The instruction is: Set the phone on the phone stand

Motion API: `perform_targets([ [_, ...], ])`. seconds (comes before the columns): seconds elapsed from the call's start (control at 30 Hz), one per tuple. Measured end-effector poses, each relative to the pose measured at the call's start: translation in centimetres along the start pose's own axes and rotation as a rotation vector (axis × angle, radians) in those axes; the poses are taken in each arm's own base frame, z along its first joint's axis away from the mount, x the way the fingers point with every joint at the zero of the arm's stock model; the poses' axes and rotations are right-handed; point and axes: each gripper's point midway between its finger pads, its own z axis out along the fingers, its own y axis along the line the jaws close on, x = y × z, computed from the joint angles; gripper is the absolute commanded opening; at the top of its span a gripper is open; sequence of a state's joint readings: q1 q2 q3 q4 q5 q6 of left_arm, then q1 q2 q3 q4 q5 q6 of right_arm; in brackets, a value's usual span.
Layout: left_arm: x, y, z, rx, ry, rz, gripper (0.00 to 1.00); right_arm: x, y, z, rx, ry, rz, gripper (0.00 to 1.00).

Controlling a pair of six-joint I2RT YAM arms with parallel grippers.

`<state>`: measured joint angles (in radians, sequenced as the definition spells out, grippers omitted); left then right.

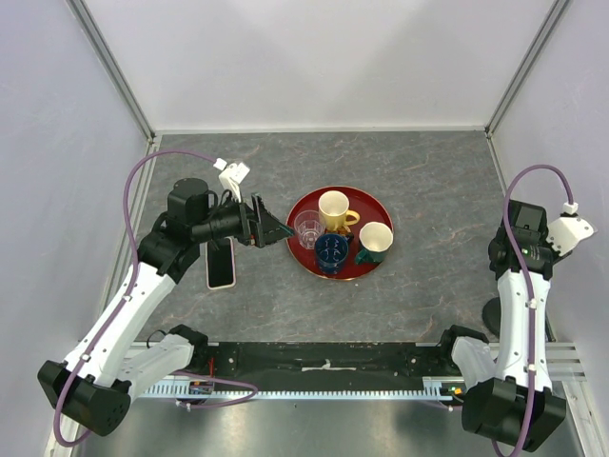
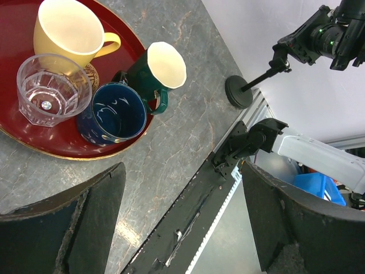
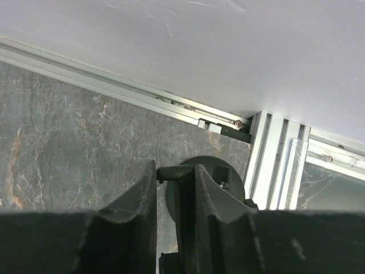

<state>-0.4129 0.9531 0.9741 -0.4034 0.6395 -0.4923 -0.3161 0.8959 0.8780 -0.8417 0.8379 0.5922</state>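
Top external view: the phone [image 1: 221, 264] lies flat on the table [image 1: 428, 171], ungrasped, just beside the left arm, so with the right gripper [image 3: 174, 169] pinching the phone stand [image 2: 238, 91] by its upright, the empty, wide-spread left gripper [image 1: 275, 228] probably must next turn back and descend across the phone's long edges.

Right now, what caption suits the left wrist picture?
Open left hand hovers near a round red tray holding mugs and a clear glass; the small black disc-based phone stand waits beyond.
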Motion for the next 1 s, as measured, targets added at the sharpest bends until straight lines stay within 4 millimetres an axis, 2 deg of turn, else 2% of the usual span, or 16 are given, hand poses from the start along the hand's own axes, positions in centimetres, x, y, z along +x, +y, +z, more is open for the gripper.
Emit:
perform_targets([
  [0.13, 0.0, 0.0, 0.0, 0.001, -0.001, 0.001, 0.88, 0.0, 0.3, -0.2, -0.015, 0.011, 0.001, 0.15],
  [0.2, 0.0, 0.0, 0.0, 0.002, -0.001, 0.001, 0.88, 0.0, 0.7, -0.3, -0.036, 0.021, 0.006, 0.04],
  [0.27, -0.1, 0.0, 0.0, 0.003, -0.004, 0.003, 0.88, 0.0, 1.1, -0.5, -0.060, 0.031, 0.016, 0.00],
  [0.4, 0.0, 0.0, 0.1, 0.002, -0.003, 0.003, 0.88, 0.1, 2.6, -1.2, -0.153, 0.055, 0.047, 0.00],
  [0.53, 0.0, 0.1, 0.1, 0.002, -0.002, 0.002, 0.88, 0.1, 4.3, -2.7, -0.298, 0.081, 0.077, 0.00],
  [0.7, 0.0, 0.1, 0.1, 0.001, -0.001, 0.002, 0.88, -0.4, 7.4, -6.0, -0.582, 0.087, 0.067, 0.00],
  [0.77, 0.0, 0.1, 0.1, 0.001, -0.001, 0.001, 0.88, -0.2, 8.7, -7.1, -0.681, 0.102, 0.037, 0.00],
  [1.0, 0.0, 0.1, 0.0, 0.001, -0.002, 0.002, 0.88, 2.4, 12.2, -8.9, -0.886, 0.192, -0.175, 0.00],
])
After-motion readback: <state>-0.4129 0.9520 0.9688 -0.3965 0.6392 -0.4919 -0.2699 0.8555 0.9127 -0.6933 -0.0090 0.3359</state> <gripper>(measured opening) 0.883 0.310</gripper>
